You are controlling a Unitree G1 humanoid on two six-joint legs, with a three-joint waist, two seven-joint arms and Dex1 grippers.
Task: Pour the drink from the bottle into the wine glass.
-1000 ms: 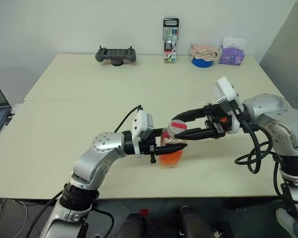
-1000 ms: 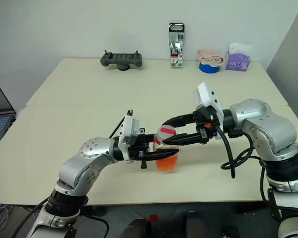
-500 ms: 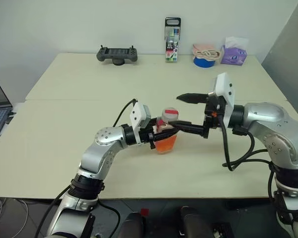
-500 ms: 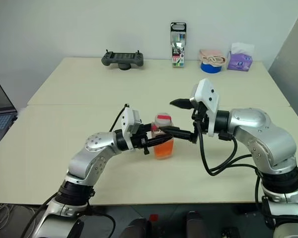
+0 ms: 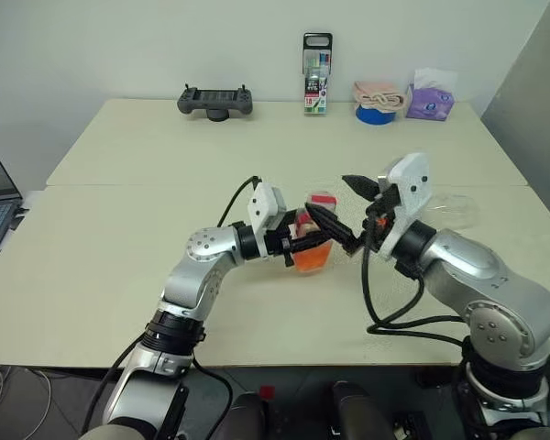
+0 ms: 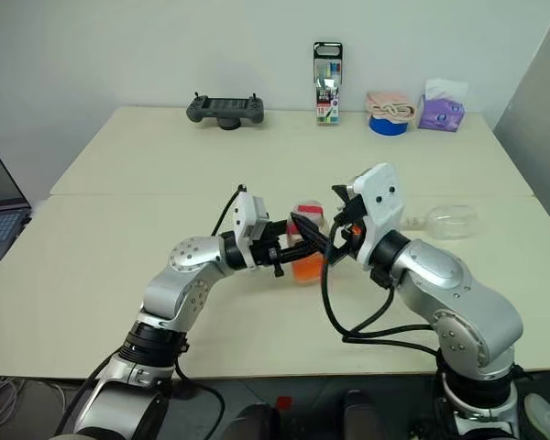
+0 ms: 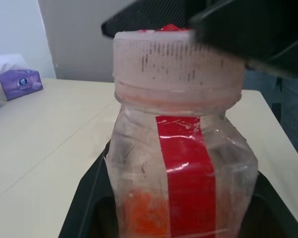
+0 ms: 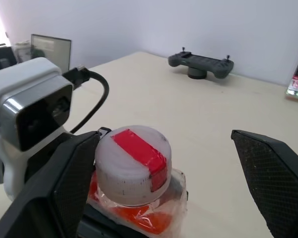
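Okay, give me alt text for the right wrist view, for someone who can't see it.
The right claw, open, straddles the capped bottle of orange drink, which the left claw holds from the side. A game controller sits on the table behind.

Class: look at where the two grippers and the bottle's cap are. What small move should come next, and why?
Probably close the right gripper on the pale pinkish cap to unscrew it. The left gripper already clamps the small clear plastic bottle of orange drink upright, the cap is on, and the right jaws stand open either side of it. The clear wine glass lies beyond.
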